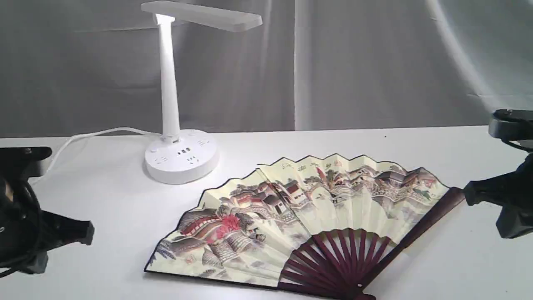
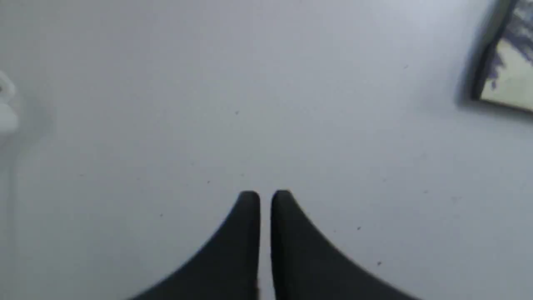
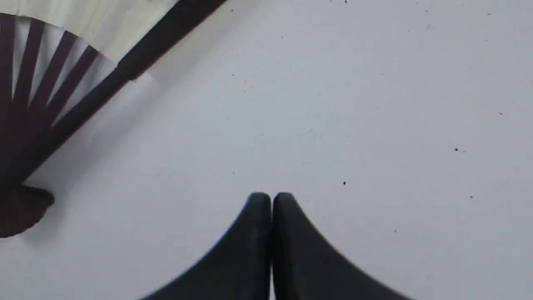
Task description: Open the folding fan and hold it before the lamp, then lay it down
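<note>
Item: cream pleated paper fan (image 1: 308,200), dark purple-brown ribs, spread flat on white table (image 1: 104,200). My left tool (image 2: 265,193) and right tool (image 3: 271,195): together, empty, flanking fan. I retreat level, clear of it.

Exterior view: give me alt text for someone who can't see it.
An open folding fan painted with houses and red blossoms lies flat on a white table, a white lamp standing behind it to the left. The left gripper and right gripper flank it, both shut and empty.
</note>
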Controlling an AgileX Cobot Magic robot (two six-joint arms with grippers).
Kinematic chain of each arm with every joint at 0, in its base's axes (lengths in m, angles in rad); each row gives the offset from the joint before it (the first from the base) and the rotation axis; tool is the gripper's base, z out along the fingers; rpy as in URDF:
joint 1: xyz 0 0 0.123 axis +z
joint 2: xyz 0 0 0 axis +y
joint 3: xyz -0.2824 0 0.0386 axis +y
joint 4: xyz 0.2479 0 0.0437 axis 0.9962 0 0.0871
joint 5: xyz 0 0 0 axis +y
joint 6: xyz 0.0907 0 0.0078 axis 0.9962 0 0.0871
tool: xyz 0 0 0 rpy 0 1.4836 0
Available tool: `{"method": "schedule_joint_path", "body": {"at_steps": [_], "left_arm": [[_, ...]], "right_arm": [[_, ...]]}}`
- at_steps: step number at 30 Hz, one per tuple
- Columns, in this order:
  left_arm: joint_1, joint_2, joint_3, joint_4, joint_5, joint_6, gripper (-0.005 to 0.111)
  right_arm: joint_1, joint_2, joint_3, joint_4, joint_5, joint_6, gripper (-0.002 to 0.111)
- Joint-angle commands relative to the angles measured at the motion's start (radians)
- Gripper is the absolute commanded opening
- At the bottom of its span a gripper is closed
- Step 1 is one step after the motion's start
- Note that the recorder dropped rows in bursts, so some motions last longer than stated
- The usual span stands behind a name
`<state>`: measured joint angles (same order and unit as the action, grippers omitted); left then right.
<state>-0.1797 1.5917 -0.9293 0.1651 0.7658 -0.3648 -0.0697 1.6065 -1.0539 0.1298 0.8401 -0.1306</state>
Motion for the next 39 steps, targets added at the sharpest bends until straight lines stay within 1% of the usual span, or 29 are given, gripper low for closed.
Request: {"method": "schedule_joint_path", "body": {"at_steps": [1, 5, 9, 11, 19, 24, 32, 39], "left_arm": [[0.016, -0.010, -0.008, -0.002, 0.052, 0.090, 0.004], [0.017, -0.010, -0.008, -0.039, 0.064, 0.133, 0.004], [0.017, -0.010, -0.008, -0.182, 0.062, 0.296, 0.004], [0.017, -0.010, -0.008, -0.201, 0.068, 0.321, 0.004], [0.017, -0.028, -0.008, -0.186, 0.065, 0.319, 0.004], [0.017, -0.118, -0.008, -0.186, 0.050, 0.317, 0.004], [0.017, -0.275, -0.008, -0.174, 0.077, 0.317, 0.004], [0.017, -0.375, -0.008, -0.137, 0.139, 0.317, 0.004]], "right_arm": [[0.000, -0.042, -0.003, -0.021, 0.037, 0.006, 0.000], [0.000, -0.062, -0.001, -0.039, 0.074, 0.004, 0.000], [0.000, -0.082, 0.045, -0.039, 0.069, 0.004, 0.000], [0.000, -0.095, 0.081, -0.039, 0.051, 0.000, 0.000], [0.000, -0.172, 0.140, -0.061, 0.028, -0.021, 0.000], [0.000, -0.225, 0.140, -0.076, 0.028, -0.022, 0.000], [0.000, -0.345, 0.140, -0.076, 0.028, -0.022, 0.000], [0.000, -0.479, 0.140, -0.076, 0.028, -0.022, 0.000]]}}
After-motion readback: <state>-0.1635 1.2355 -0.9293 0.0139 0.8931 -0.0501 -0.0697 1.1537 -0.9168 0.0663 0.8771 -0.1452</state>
